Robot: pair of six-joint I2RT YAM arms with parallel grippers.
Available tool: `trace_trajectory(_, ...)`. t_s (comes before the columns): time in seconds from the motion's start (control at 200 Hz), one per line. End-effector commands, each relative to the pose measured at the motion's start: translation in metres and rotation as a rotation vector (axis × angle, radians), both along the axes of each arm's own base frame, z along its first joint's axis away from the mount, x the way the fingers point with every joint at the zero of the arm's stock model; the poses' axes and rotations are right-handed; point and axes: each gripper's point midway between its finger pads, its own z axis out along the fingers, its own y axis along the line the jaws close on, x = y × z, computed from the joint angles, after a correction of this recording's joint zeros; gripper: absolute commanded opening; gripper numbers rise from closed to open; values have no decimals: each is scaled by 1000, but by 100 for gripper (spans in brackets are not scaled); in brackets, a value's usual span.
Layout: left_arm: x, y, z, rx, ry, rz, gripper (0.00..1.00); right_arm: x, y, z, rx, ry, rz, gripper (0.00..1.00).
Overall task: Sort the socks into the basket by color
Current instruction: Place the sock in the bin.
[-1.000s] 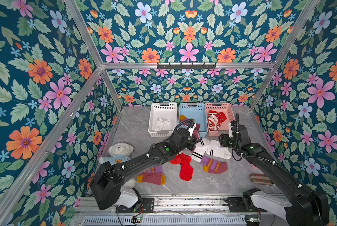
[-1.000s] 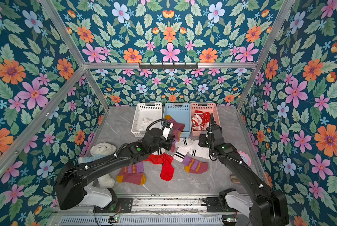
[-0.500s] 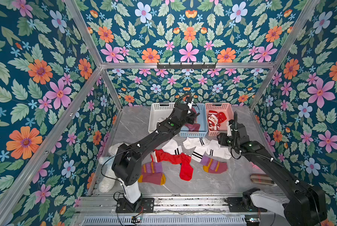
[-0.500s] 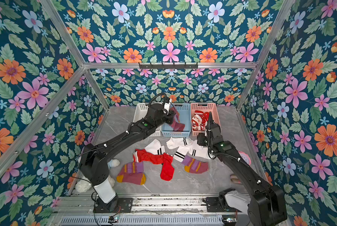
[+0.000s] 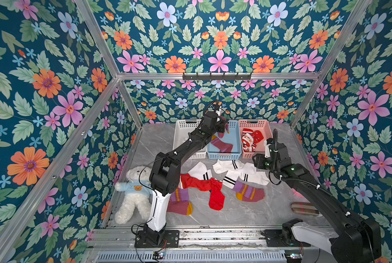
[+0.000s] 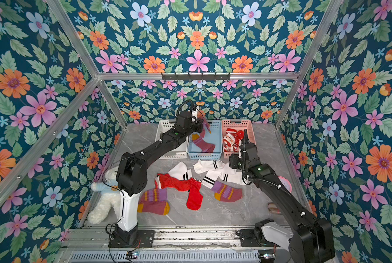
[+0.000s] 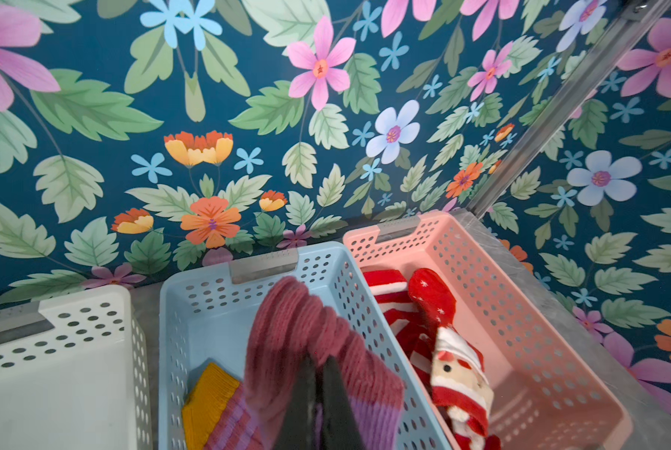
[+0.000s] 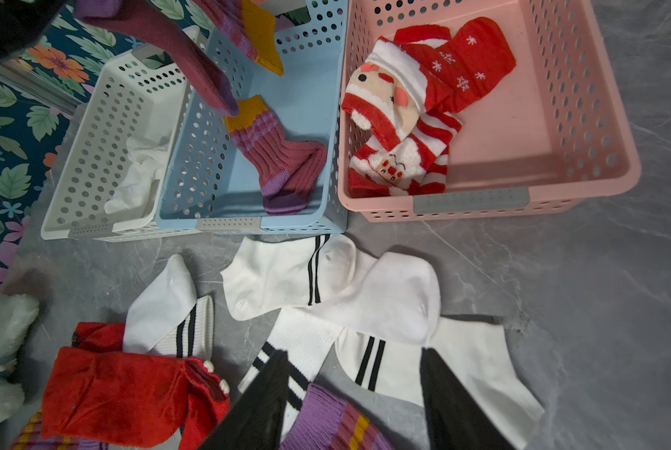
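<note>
Maroon sock [image 7: 299,331] clamped in left jaws over blue basket [image 7: 209,307]; right jaws apart above white socks [image 8: 384,296]; teddy [image 5: 133,193] at table [image 5: 236,216] left edge.

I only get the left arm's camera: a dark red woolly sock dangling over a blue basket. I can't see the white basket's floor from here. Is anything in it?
Observer: Yes. The white basket holds a crumpled white sock, perhaps more than one.
Operator: Are many socks left to sort?
Observer: Several lie loose on the table: white striped socks, red socks and two maroon striped socks.
Operator: What is the other arm up to?
Observer: Its right tool hangs open over the white striped socks, gripping nothing.
</note>
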Motion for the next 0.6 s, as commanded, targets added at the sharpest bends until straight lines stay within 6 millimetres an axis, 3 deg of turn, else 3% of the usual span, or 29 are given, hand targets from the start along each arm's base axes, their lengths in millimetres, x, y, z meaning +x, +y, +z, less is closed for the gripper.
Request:
trace_trajectory(0.0,12,1,-1,-94,-19,-1,0,-3,0,-3,7,16,-7,56)
trace_trajectory(0.1,16,8,-34,-106,41,7,0,-3,0,-4,14,19,-5,56)
trace_trajectory(0.25,8,18,-65,-100,100,39,0,-4,1,-7,16,27,-4,56)
trace_trajectory(0.425,-2,16,-84,-112,163,16,0,-5,2,-12,22,39,-3,56)
trace_trajectory(0.595,-11,12,-86,-129,189,-26,5,-5,4,-14,33,45,0,56)
